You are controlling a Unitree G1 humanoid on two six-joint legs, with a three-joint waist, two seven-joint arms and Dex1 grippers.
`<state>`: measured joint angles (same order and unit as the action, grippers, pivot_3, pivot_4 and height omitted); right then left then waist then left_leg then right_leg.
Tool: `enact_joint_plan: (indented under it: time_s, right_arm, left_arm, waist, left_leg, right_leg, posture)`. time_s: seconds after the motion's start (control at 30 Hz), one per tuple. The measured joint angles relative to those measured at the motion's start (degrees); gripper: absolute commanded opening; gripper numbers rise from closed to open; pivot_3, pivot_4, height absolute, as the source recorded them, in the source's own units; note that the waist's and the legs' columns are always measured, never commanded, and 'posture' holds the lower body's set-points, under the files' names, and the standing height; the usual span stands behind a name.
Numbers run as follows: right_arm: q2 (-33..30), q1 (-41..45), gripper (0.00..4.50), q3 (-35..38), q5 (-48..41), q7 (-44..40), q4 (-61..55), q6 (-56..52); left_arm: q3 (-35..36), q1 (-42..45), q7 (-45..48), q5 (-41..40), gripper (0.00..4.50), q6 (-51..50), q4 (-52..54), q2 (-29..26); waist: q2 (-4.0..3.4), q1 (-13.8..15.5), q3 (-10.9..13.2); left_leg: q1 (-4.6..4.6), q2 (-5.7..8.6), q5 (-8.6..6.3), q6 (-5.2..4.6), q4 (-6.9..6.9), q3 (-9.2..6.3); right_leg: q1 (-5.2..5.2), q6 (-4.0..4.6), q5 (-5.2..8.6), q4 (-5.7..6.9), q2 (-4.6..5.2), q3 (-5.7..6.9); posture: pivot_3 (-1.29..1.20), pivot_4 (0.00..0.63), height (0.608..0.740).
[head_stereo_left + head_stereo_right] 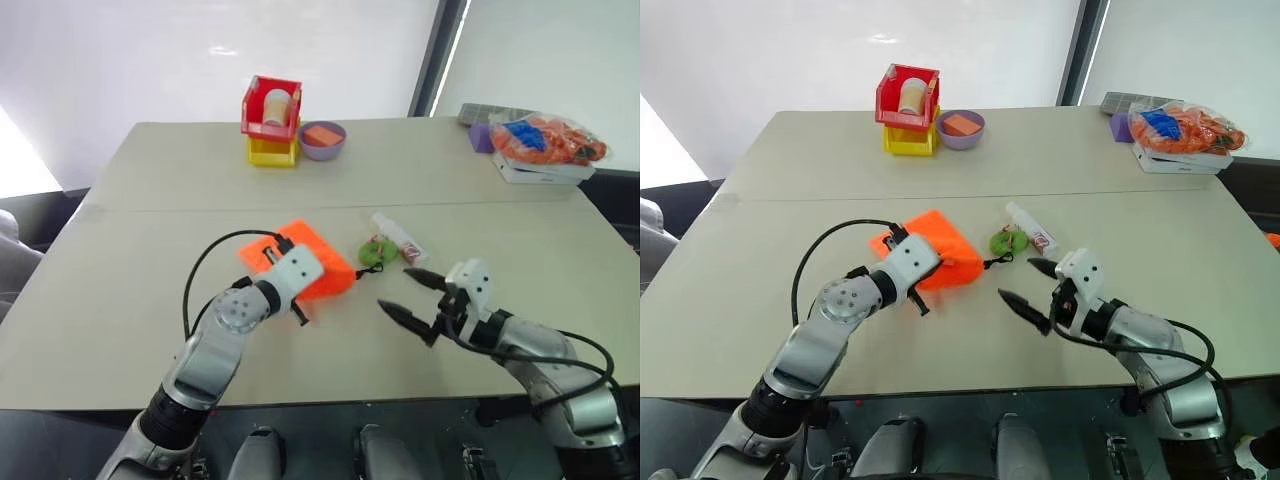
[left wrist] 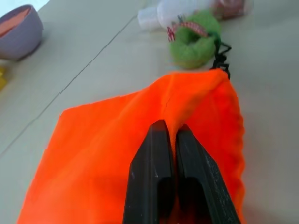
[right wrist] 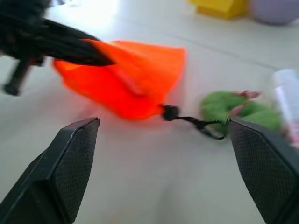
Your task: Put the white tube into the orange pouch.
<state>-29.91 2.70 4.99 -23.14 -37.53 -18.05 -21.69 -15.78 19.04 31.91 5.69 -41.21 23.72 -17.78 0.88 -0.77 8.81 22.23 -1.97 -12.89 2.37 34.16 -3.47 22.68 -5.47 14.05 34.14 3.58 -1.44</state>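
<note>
Status: I have the left gripper closed on a pinched fold of the orange pouch, with its jaws pressed together on the fabric near the drawstring end. The pouch lies on the bench in front of me, partly lifted by that pinch. Its black cord runs from the gathered end to a green plush ring lying just beside it.

The white tube lies flat on the bench, touching or nearly touching the far side of the green ring, with its brownish-red printed end toward my right. The right gripper hovers near the tube on my side of it, jaws spread wide and holding nothing.

Procedure, as I judge it:
1. I hold the left pinch steady. The fold is thin, and a jerk could let the fabric slip out.
2. I bring the right jaws over the tube so that they straddle its narrow width, not its length.
3. I keep clear of the green ring and cord. Catching either would drag the pouch.
4. I close on the middle of the tube so that it does not pivot in the grip.

I cannot tell whether the pouch mouth is open. One pinched layer may not open it enough, so I check it before bringing the tube across.
</note>
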Motion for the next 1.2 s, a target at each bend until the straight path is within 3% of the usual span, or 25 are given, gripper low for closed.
enact_joint_plan:
  time_s: [0.33,0.67,0.77,0.9,1.2]
  right_arm:
    - [6.3,11.8,4.5,1.0,7.3,10.0,20.7,6.5]
    - [8.3,18.7,4.5,1.0,8.9,9.4,37.7,11.7]
    - [8.3,18.9,3.6,1.0,8.9,8.7,38.8,12.5]
    - [8.4,19.6,1.72,1.1,8.9,8.0,39.0,13.1]
    - [8.4,18.3,1.72,1.5,8.3,7.8,36.9,13.2]
  left_arm:
    - [4.0,2.6,0.8,-6.6,0.04,-0.9,-3.4,0.2]
    - [3.6,3.2,0.1,-8.3,0.04,-1.0,-3.4,-0.2]
    - [3.6,3.2,-0.4,-8.5,0.0,-1.0,-3.4,-0.5]
    - [3.5,3.1,-0.8,-8.7,0.0,-1.0,-3.4,-0.8]
    - [3.2,3.1,-1.0,-8.9,0.0,-0.9,-3.4,-1.3]
  waist:
    - [-0.08,-0.2,0.0]
    - [-0.1,-0.1,0.0]
    - [-0.1,-0.1,0.0]
    - [-0.1,-0.3,0.0]
    - [-0.11,-0.2,0.0]
  left_leg:
    - [-0.02,0.02,0.01,-0.02,0.0,0.01]
    - [-0.16,0.01,0.02,-0.02,-0.02,-0.02]
    - [-0.19,0.01,0.02,-0.02,-0.02,-0.02]
    - [-0.26,0.01,0.02,-0.02,-0.02,-0.02]
    - [-0.27,0.01,0.02,-0.02,-0.02,-0.02]
  right_leg:
    - [-0.08,0.18,-0.14,0.03,-0.01,-0.02]
    - [-0.2,0.16,-0.13,0.1,-0.05,-0.03]
    - [-0.2,0.16,-0.13,0.13,-0.05,-0.03]
    - [-0.24,0.16,-0.13,0.17,-0.06,-0.04]
    - [-0.25,0.15,-0.13,0.17,-0.06,-0.04]
  posture:
    - [0.0,0.15,0.74]
    - [0.0,0.15,0.74]
    - [0.0,0.15,0.74]
    - [0.0,0.15,0.74]
    - [0.0,0.15,0.74]
